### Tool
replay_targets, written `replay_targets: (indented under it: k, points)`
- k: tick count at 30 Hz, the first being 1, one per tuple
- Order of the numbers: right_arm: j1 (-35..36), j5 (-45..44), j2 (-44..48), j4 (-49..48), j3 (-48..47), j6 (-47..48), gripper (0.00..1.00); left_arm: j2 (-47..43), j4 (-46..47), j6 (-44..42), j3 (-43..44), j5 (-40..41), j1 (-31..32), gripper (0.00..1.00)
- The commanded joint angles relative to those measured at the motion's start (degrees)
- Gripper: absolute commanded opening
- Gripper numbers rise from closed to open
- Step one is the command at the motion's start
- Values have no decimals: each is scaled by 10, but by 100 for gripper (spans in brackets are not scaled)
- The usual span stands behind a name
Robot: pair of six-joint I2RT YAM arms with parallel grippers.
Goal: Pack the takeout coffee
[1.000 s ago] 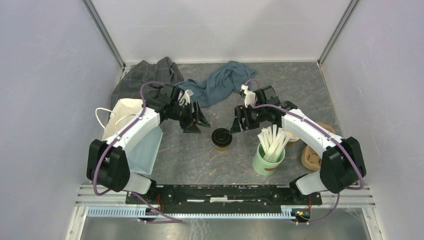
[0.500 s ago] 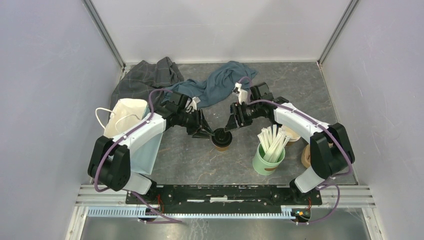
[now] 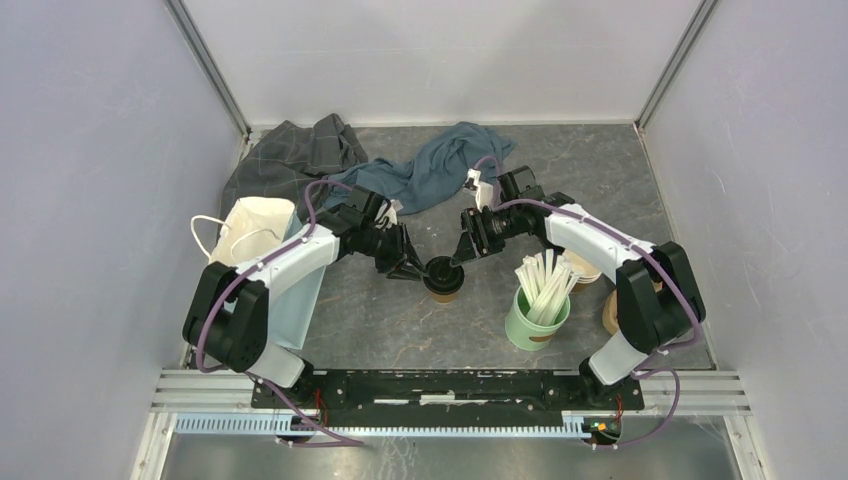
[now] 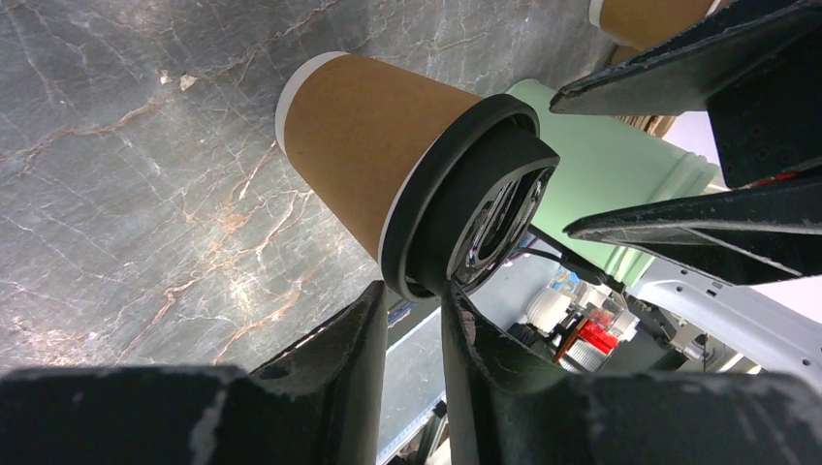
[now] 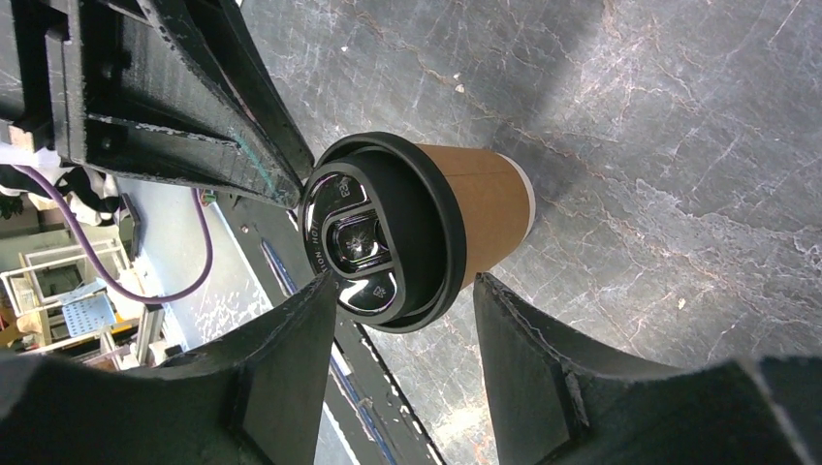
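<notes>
Left hand (image 4: 412, 300) has its fingers drawn close together right at the rim of the black lid (image 4: 465, 208), low on the side facing it. Whether they actually pinch that rim I cannot tell. Right hand (image 5: 402, 281) comes from the opposite side with its fingers spread to either side of the lid, released, with a gap showing on at least one side. Between them the takeout coffee (image 3: 443, 278) stands upright near the middle of the bench (image 3: 390, 320). I judge the two hands are there to steady the cup and lift it together.

Nearest the front edge, just right of the coffee, is a green cup of wooden stirrers (image 3: 537, 315), close enough to crowd the right arm's path. Towards the right edge lies a brown moulded piece (image 3: 612, 318), half hidden by that arm, with a stack of lidless cups (image 3: 585, 270) just behind. Against the left edge stands a white paper bag (image 3: 250, 228), mouth up, probably where the coffee goes. At the far edge lie a grey checked cloth (image 3: 290, 155) and a blue cloth (image 3: 440, 165).
</notes>
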State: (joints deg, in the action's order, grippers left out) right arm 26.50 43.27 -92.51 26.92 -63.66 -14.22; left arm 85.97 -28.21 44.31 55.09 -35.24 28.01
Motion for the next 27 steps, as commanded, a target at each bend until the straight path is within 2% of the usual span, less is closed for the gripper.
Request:
replay_targets:
  k: [1, 16, 24, 27]
  points:
    - [-1, 3, -9, -7, -17, 16, 59, 9, -1, -12, 10, 4, 3, 32]
    - [3, 2, -26, -25, 11, 15, 52, 18, -35, -43, -3, 35, 6, 27]
    - [2, -79, -35, -19, 49, 34, 47, 37, -82, -97, -37, 118, 9, 23]
    - [1, -72, -31, -19, 47, 33, 47, 27, -95, -105, -19, 117, 8, 24]
